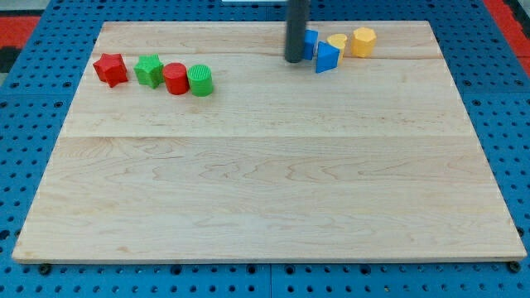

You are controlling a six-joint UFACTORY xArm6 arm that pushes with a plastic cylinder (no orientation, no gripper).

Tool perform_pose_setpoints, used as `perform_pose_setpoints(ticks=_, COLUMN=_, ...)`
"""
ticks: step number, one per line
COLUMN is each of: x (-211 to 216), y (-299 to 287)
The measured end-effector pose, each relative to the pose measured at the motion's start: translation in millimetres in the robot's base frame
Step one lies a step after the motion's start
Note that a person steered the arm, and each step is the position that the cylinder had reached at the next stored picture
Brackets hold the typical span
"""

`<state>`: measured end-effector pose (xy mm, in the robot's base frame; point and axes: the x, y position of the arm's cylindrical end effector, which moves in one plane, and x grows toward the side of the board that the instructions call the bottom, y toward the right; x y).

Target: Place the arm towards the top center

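Note:
My tip (pixel 294 60) is the lower end of a dark rod that comes down from the view's top edge, a little right of centre. It stands on the wooden board (pixel 265 182) just left of a blue block (pixel 310 43), touching or nearly touching it. A blue triangular block (pixel 327 57) lies right of the tip. A yellow block (pixel 338 43) and a yellow hexagonal block (pixel 363 40) lie further right.
At the view's upper left a row of blocks lies on the board: a red star (pixel 110 69), a green star (pixel 149 69), a red cylinder (pixel 175 79) and a green cylinder (pixel 200 80). A blue pegboard (pixel 25 165) surrounds the board.

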<state>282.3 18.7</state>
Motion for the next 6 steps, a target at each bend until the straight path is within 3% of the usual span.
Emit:
perform_pose_setpoints(ticks=1, x=-25.0, y=-16.3)
perform_pose_setpoints(ticks=3, x=-39.6, y=45.2)
perform_pose_setpoints(ticks=5, x=-34.5, y=-24.7)
perform_pose_setpoints(ticks=6, x=-27.7, y=-1.0)
